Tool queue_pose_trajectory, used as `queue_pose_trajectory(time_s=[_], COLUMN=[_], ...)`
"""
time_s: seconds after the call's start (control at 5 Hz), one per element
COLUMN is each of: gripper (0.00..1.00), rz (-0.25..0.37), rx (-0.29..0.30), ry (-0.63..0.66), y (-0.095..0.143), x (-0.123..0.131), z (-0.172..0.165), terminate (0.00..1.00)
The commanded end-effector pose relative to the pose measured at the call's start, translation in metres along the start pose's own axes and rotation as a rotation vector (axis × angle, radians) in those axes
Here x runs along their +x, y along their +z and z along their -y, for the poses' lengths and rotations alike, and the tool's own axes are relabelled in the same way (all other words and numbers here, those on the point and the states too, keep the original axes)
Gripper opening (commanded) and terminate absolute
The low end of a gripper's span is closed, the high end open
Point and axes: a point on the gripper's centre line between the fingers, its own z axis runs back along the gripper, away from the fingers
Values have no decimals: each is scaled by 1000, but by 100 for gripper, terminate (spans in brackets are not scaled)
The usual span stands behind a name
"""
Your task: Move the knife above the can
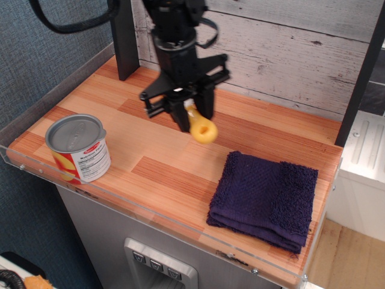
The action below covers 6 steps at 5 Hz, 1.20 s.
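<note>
Nearest, a folded purple towel (264, 198) lies at the front right of the wooden counter (162, 162), and the can (78, 148) stands upright at the front left corner. Farther back, my hand (191, 114) hangs over the middle of the counter, clenched on the knife (201, 127), whose yellow handle with its hole pokes out below my fingers, well apart from the can.

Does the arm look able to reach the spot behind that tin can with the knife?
Probably yes: the gripper holds the knife off the table, and only bare wood lies between it and the can.
</note>
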Motion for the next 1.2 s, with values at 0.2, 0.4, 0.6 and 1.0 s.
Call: queue_pose_trajectory(time_s=[0.2, 0.4, 0.6, 1.0], gripper=[0, 0, 0, 100], rz=[21, 17, 8, -7], rx=[86, 131, 125, 104], ry=[154, 163, 177, 163], y=[-20, -31, -33, -32], x=[37, 45, 49, 49], z=[-25, -32, -37, -34], terminate=[0, 0, 0, 0])
